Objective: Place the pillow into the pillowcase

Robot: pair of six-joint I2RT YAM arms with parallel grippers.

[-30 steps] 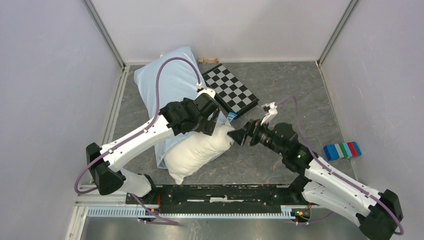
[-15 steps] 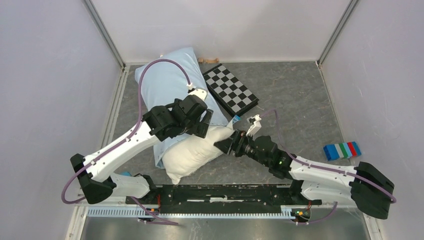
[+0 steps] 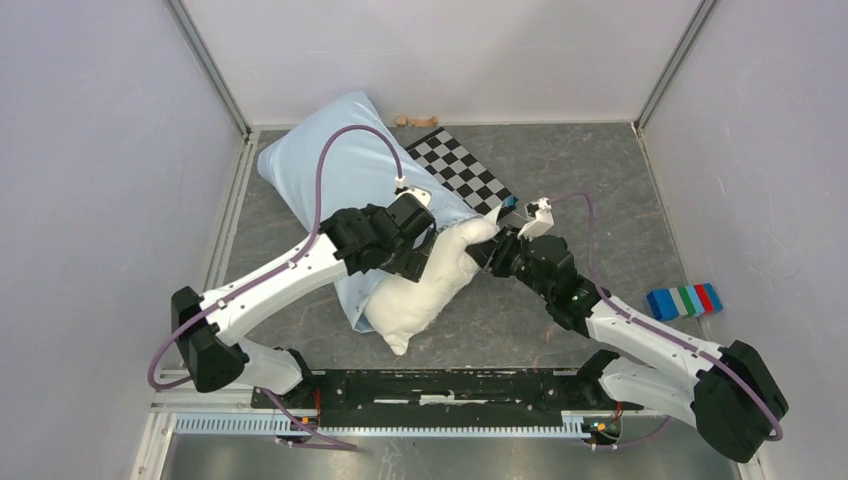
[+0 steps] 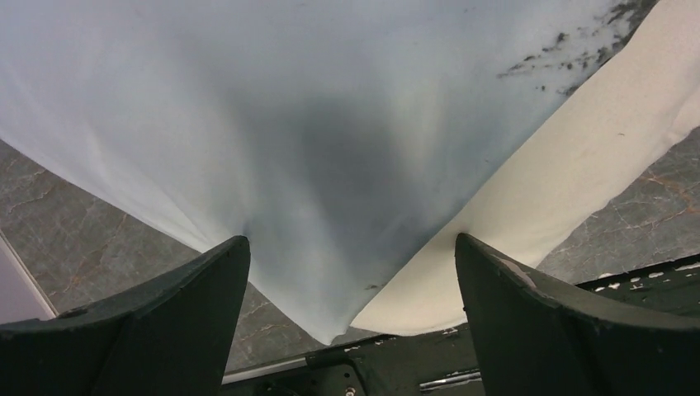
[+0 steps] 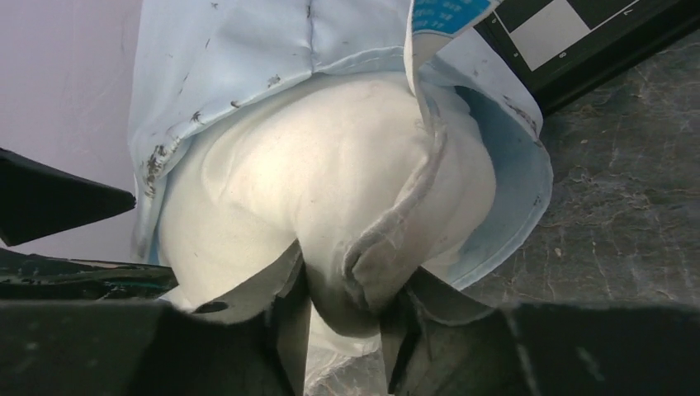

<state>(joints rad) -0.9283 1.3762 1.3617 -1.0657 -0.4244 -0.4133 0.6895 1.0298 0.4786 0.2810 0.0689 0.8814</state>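
The pale blue pillowcase [image 3: 335,170] lies at the back left, and the cream pillow [image 3: 420,295] sticks out of its open end toward the near edge. My right gripper [image 3: 488,250] is easing open around the pillow's far right corner; in the right wrist view the fingers are around its seam [image 5: 388,247], with the pillowcase's hem [image 5: 512,190] folded around the pillow [image 5: 272,181]. My left gripper [image 3: 415,258] hovers open over the case's mouth. In the left wrist view its fingers [image 4: 190,305] stand wide apart above the pillowcase [image 4: 289,148] and the pillow [image 4: 561,173], holding nothing.
A black-and-white checkerboard panel [image 3: 465,175] lies just behind the right gripper, partly under the case. Coloured blocks [image 3: 685,300] sit at the right wall. A small wooden piece [image 3: 415,120] rests at the back wall. Grey walls enclose three sides; a black rail [image 3: 440,385] runs along the near edge.
The right gripper has closed on the pillow's corner and carried it away toward the checkerboard, swinging the pillow. The left arm dipped leftward, then returned, still open.
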